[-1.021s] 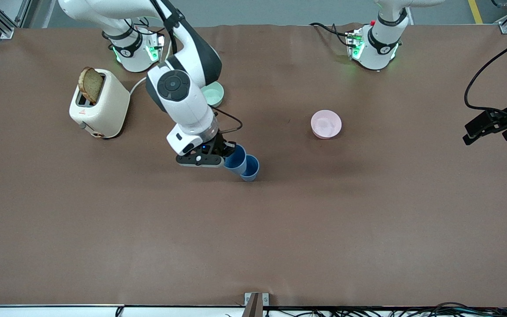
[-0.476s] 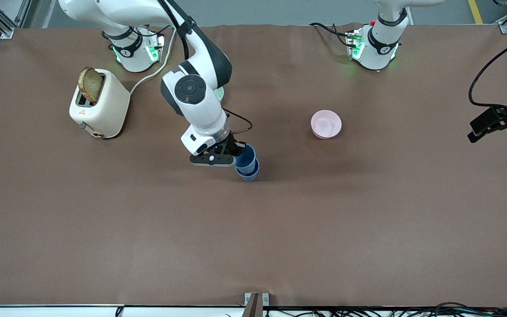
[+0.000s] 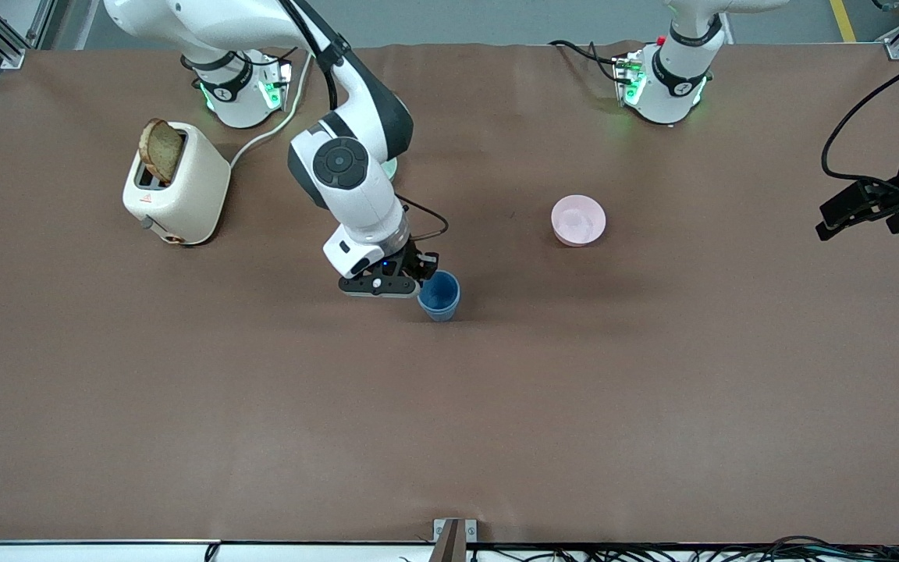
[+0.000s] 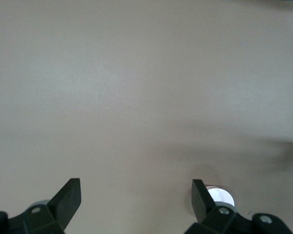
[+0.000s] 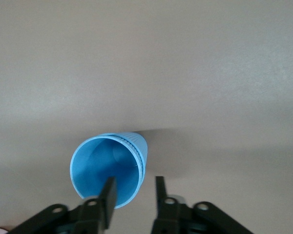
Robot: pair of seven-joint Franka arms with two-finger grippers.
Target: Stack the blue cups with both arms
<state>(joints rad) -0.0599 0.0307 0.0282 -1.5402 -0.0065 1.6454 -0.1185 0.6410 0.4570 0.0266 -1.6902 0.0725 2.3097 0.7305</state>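
Note:
The two blue cups (image 3: 439, 295) stand upright near the table's middle, one nested in the other, so they look like a single cup. In the right wrist view the stack (image 5: 95, 161) shows a doubled rim. My right gripper (image 3: 422, 279) is at the stack's rim. In its wrist view the gripper (image 5: 134, 195) is open, one finger inside the cup and one outside, with a gap on each side of the wall. My left gripper (image 3: 859, 218) waits in the air over the table edge at the left arm's end, open and empty (image 4: 136, 195).
A cream toaster (image 3: 176, 183) with a slice of bread stands at the right arm's end. A pink bowl (image 3: 578, 220) sits toward the left arm's end from the cups. A mint-green bowl (image 3: 392, 168) is mostly hidden by the right arm.
The right gripper moved the tilted cup it held over the standing cup and set it inside, then opened its fingers. The left gripper shifted slightly.

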